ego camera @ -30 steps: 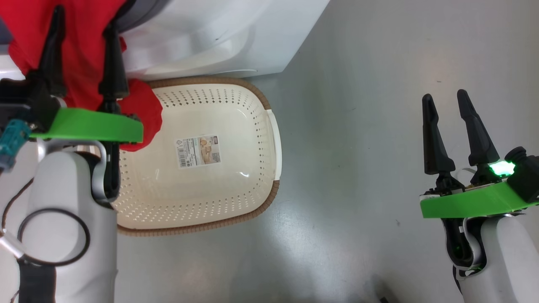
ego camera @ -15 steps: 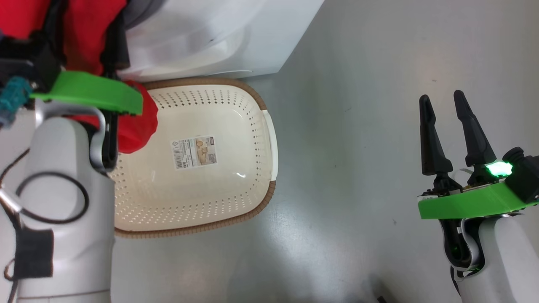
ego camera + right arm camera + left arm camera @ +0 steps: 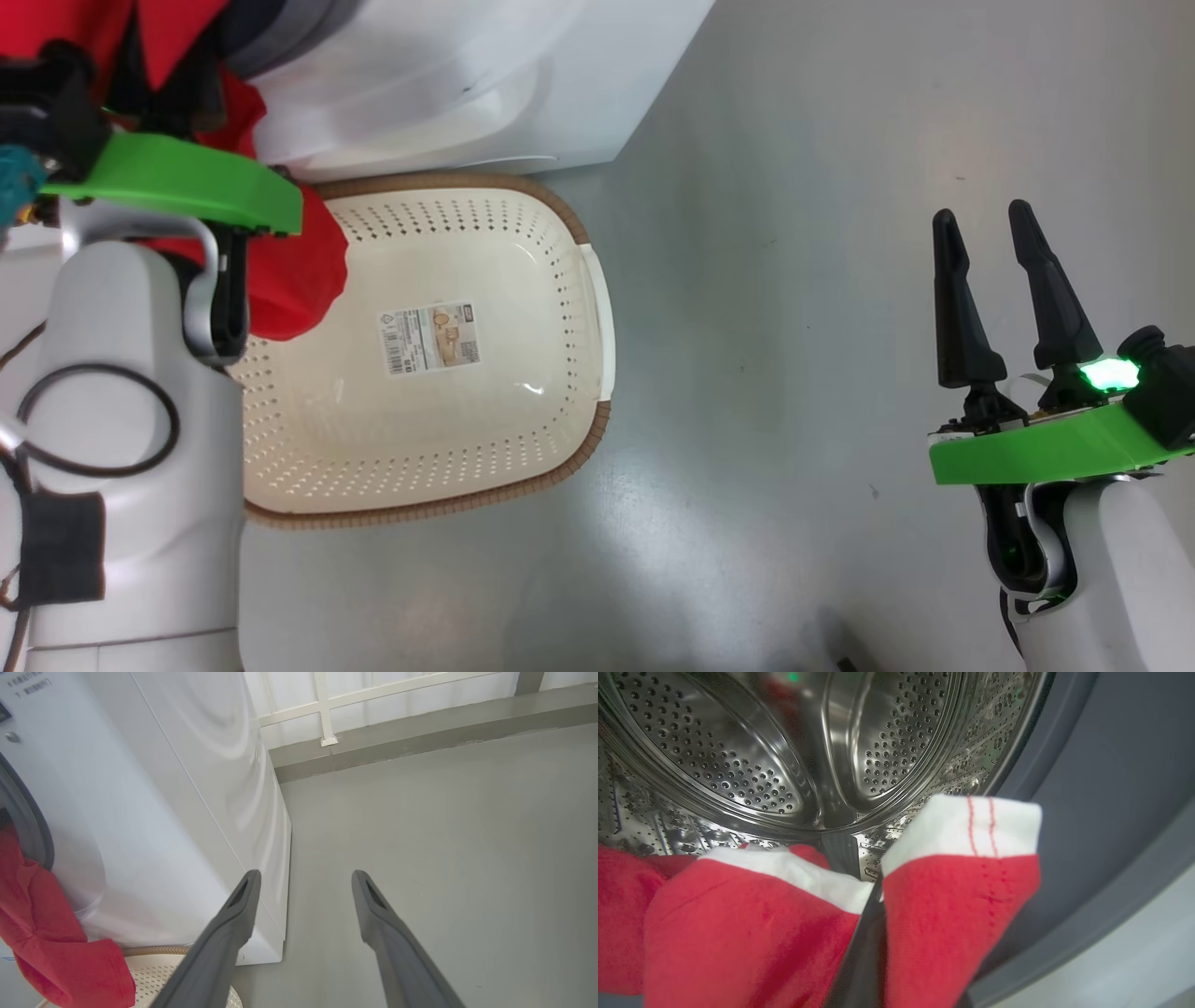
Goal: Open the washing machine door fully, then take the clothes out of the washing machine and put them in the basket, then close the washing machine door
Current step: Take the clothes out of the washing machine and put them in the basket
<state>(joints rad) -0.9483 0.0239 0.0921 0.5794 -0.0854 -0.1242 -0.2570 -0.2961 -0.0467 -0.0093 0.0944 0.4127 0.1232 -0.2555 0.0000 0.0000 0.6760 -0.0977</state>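
1. The left gripper (image 3: 840, 853) is at the mouth of the washing machine (image 3: 467, 84). In the left wrist view its two dark fingers are pressed together in the lower middle of the frame.
2. The clothes (image 3: 752, 933) are bunched on both sides of these closed fingers, red fabric with white trim, and the fabric seems to be pinched between them.
3. Above the fabric, the perforated steel drum (image 3: 738, 765) takes the upper left of that frame. The grey rubber ring (image 3: 1101, 812) curves down the right side.
4. In the head view the red fabric hangs at the upper left, from the opening of the machine down over the upper left corner of the basket (image 3: 420, 429).
5. The basket stands on the grey floor (image 3: 794, 280), just below the white front of the machine. A label sticker (image 3: 434, 336) lies on its bare bottom.
6. In the right wrist view, at the lower left, the same fabric hangs from the grey ring down to the brown rim of the basket.
7. The right gripper (image 3: 982, 219) is at the lower right of the head view, well apart from the basket. Its fingers are spread wide and there is nothing between them.
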